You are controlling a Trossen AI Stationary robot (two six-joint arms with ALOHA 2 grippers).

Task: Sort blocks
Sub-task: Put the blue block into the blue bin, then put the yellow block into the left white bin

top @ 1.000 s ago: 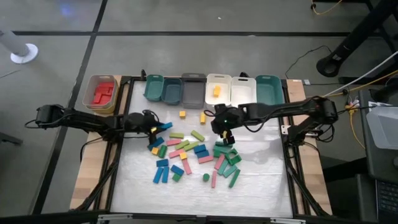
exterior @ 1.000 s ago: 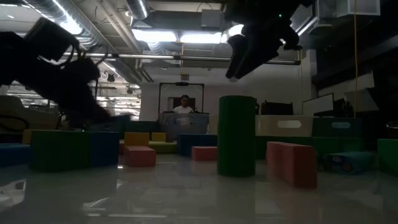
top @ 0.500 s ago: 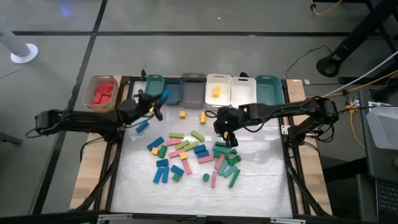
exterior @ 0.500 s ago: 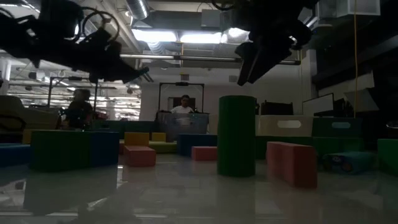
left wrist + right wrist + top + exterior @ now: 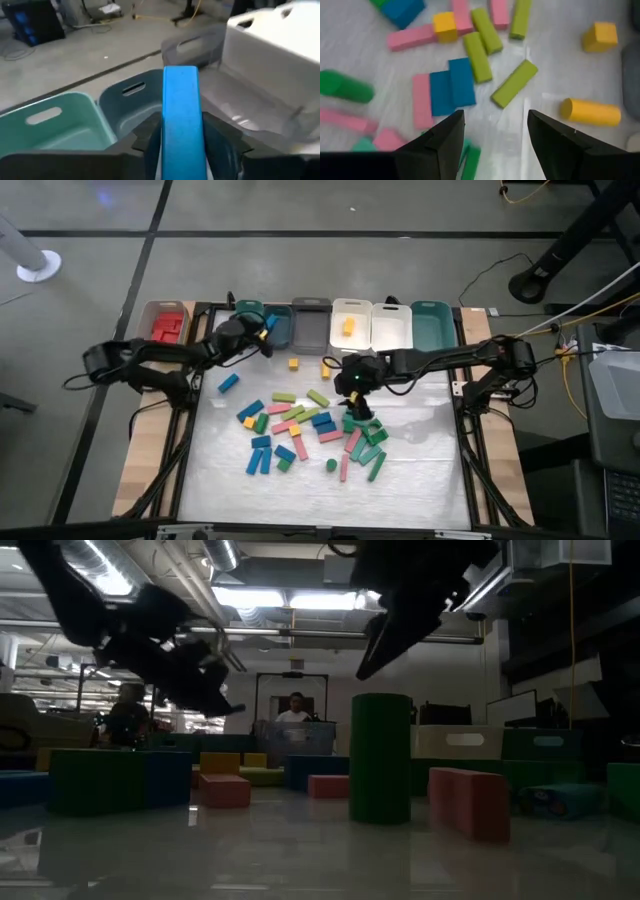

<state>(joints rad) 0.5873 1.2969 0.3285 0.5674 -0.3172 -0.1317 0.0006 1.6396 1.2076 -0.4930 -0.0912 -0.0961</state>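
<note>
Many blocks (image 5: 305,428) in blue, green, lime, pink and yellow lie scattered on the white table top. My left gripper (image 5: 262,330) is at the far edge over the dark teal bin (image 5: 127,97), shut on a blue bar-shaped block (image 5: 180,120). My right gripper (image 5: 495,137) hangs open above the pile's far right part (image 5: 352,388), with nothing between its fingers. Below it lie blue, lime and pink bars (image 5: 452,82). My left gripper pinches the blue bar's two long sides (image 5: 167,137) between its two fingers (image 5: 150,135). The bar runs forward along the fingers and juts out past their ends. It is lifted clear, above the bins, with the gripper slanting gently downward toward the far edge.
A row of bins stands along the far edge: tan with red blocks (image 5: 163,327), teal (image 5: 247,320), dark teal (image 5: 278,326), grey (image 5: 311,324), white with a yellow block (image 5: 351,323), white (image 5: 391,326), teal (image 5: 432,324). An upright green cylinder (image 5: 380,755) stands near the front.
My left gripper has risen from the left part of the pile and swung toward the far edge with the blue bar, which is now lifted clear above the bins. My right gripper has rolled a little while staying over the pile.
</note>
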